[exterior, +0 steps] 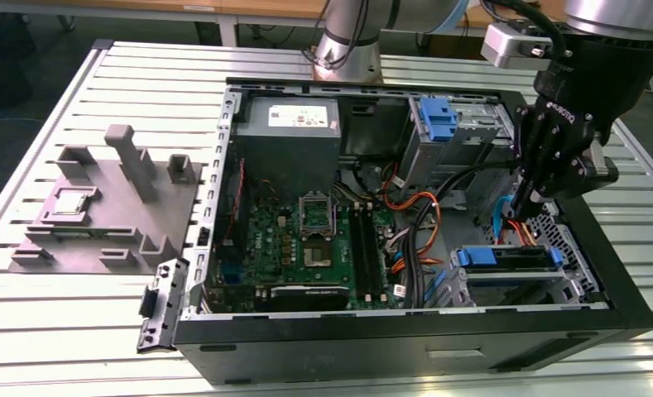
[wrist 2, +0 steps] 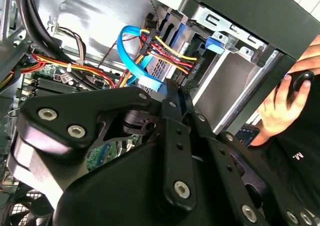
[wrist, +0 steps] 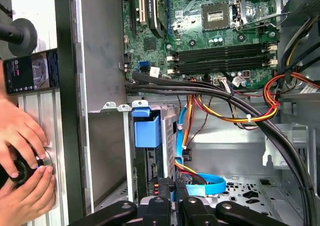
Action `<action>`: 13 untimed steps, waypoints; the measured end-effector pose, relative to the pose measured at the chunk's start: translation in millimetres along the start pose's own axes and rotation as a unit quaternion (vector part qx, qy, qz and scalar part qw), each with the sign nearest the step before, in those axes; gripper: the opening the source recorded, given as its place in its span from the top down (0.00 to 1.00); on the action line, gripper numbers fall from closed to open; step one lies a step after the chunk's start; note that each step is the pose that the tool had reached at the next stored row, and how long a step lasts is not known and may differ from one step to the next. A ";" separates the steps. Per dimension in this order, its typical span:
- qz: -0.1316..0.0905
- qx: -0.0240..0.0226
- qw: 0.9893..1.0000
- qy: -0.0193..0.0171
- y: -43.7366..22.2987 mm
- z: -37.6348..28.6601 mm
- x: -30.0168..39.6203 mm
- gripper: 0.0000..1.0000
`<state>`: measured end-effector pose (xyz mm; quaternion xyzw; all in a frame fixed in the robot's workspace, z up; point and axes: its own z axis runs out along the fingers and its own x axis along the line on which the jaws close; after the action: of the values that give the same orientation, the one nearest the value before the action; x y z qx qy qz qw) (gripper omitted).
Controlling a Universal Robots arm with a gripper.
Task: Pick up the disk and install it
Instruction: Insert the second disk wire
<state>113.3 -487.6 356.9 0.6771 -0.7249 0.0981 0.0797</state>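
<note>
The disk (exterior: 511,258) sits in the drive bay at the near corner of the open computer case, on the exterior view's right, with its blue carrier tab (wrist: 146,128) toward the case wall. Red, yellow and black wires and a blue flat cable (wrist 2: 131,40) reach its connector end (wrist 2: 192,71). My gripper (exterior: 524,201) hangs just above that end, inside the case. In both wrist views its fingers (wrist 2: 172,99) lie almost closed, most likely with a cable between them, and the tips (wrist: 172,198) point at the plugged cables.
The case's black rim (exterior: 591,240) runs close beside the gripper. A second blue carrier (exterior: 441,117) stands in the upper drive cage. Thick black cables (wrist: 240,104) cross above the bay. A person's hands (wrist: 22,156) hold a black knob outside the case wall. A grey fixture (exterior: 100,207) lies on the table.
</note>
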 end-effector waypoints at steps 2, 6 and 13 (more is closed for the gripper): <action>0.000 0.000 1.000 0.000 0.0 0.0 0.0 0.84; 0.000 0.000 1.000 0.000 0.0 0.2 0.1 0.84; 0.000 -0.002 1.000 -0.023 -0.2 1.4 4.0 0.84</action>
<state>113.3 -491.8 356.5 0.6788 -0.7270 0.0812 0.0639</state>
